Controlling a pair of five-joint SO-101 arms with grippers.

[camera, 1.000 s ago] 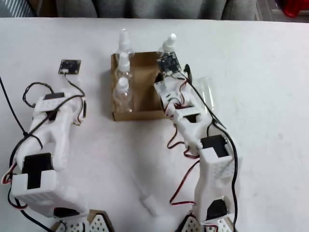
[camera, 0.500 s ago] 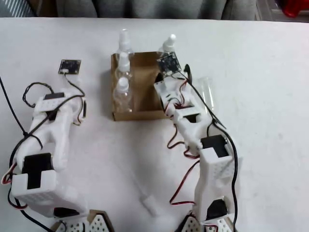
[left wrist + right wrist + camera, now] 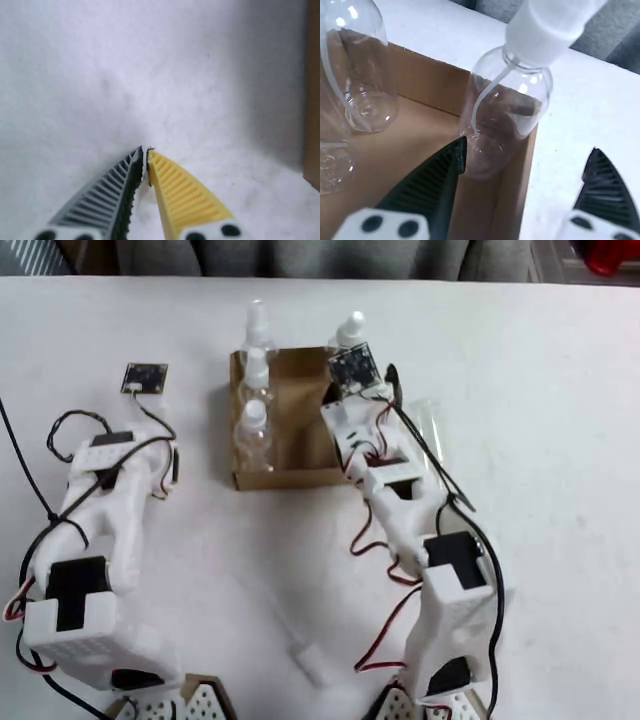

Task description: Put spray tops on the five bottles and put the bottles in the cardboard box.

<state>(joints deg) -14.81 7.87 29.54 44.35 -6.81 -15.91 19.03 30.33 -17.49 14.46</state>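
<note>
Both angled downward: left pincer (image 3: 145, 150) together over the table (image 3: 75, 60), right pincer (image 3: 527, 152) apart astride the cardboard box (image 3: 430, 95) wall.

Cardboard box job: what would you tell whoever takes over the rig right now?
Left gripper: shut, empty, over the table beside the cardboard box.
Right gripper: open, straddling a topped bottle standing in the box's corner.
Done: four bottles topped and boxed, counting three other bottles along the opposite side.
To do: the fifth bottle lies on the table outside the box, seemingly uncapped; a spray top lies loose elsewhere on the table. Fit it, box it.
</note>
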